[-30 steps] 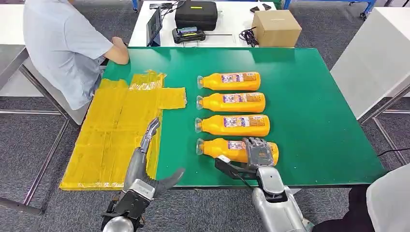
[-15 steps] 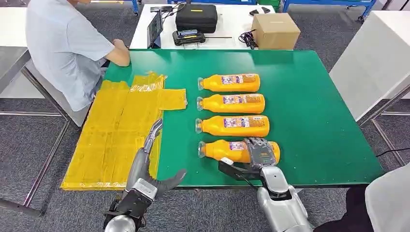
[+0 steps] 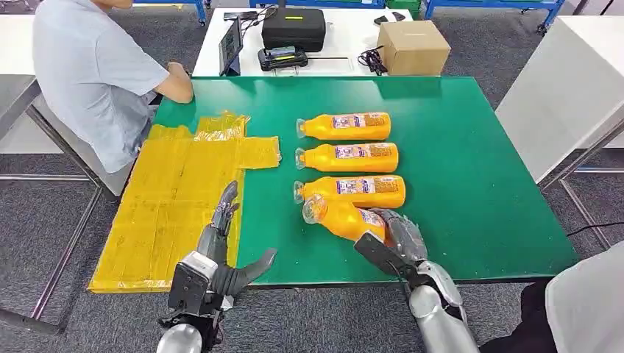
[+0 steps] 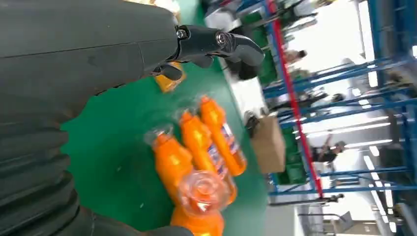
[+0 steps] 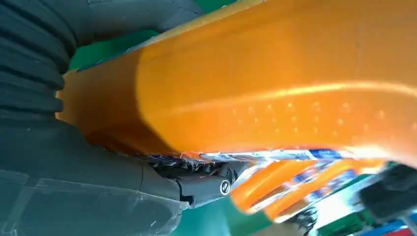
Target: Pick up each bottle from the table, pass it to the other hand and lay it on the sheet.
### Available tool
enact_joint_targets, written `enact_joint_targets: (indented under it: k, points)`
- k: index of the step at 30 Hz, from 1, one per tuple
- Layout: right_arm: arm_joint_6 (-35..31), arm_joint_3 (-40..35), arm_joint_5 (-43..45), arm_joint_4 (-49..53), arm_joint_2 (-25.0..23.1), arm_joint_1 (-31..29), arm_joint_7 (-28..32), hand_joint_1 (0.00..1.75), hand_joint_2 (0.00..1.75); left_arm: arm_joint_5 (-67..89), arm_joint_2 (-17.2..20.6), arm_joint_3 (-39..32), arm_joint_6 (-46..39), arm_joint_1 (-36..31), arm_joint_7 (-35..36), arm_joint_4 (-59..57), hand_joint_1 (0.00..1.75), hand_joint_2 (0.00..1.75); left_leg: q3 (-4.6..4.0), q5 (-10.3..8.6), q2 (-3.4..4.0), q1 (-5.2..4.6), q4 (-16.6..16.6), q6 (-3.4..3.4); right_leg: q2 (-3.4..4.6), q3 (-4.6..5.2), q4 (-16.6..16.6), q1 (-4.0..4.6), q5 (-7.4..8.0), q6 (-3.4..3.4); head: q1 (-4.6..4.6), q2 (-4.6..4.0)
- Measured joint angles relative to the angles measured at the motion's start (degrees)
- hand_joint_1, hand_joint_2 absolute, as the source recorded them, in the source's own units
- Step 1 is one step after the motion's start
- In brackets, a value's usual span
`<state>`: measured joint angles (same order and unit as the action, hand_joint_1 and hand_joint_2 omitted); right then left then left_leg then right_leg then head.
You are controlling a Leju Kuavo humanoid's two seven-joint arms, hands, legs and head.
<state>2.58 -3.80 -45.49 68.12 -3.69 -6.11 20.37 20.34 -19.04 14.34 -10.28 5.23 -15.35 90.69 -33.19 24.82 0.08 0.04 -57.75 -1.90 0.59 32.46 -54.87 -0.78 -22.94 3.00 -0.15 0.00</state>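
Right hand (image 3: 397, 239) holds the nearest bottle (image 3: 346, 218) by its base, neck tilted up-left just beside the next bottle (image 3: 353, 190); slick plastic may slip or clip that neighbour before it reaches the wide-open left hand (image 3: 221, 246) near the sheet (image 3: 169, 198).

Green table (image 3: 471, 184), rectangular. Yellow sheet (image 3: 169, 198) lies flat along the left edge, reaching from near the far-left corner to the near edge, overhanging both slightly; crinkled at its far end. Three orange bottles (image 3: 346, 157) lie on their sides in the tabletop's middle, parallel, stacked in a column from far to near, clear caps toward the sheet, labels up. The far bottle (image 3: 344, 126) and middle bottle (image 3: 347, 156) sit slightly apart; the nearest bottle (image 3: 353, 190) likewise. The tabletop's right half is bare green.
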Motion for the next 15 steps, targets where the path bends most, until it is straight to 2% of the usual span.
enact_joint_targets:
  k: [3,10,15]
  points:
    - [0.0,-0.9,1.7,3.5,-0.5,1.7,-0.2,1.75,1.75,-5.0,0.0,-0.2,1.1,-0.4,2.8,-2.0,0.00,1.75,-0.20,-0.03,-0.02,0.03,0.0,-0.03,-0.01,0.15,0.0,0.01,0.00,0.00,0.02,0.00]
    - [-0.9,-1.1,1.5,6.6,-0.6,3.5,0.0,1.75,1.75,-7.8,0.0,-0.8,0.9,-0.7,3.1,-4.8,0.00,1.75,-0.62,-0.04,-0.09,0.00,0.0,-0.03,-0.04,0.49,0.0,-0.02,-0.02,0.02,0.02,0.00]
    - [0.2,-1.9,4.5,9.1,-1.7,4.2,2.3,1.75,1.75,-14.1,0.0,-1.1,3.4,-1.3,4.3,-7.4,0.00,1.75,-0.91,-0.04,-0.24,-0.02,0.0,-0.03,-0.08,0.73,0.0,-0.03,-0.02,0.03,0.02,0.00]
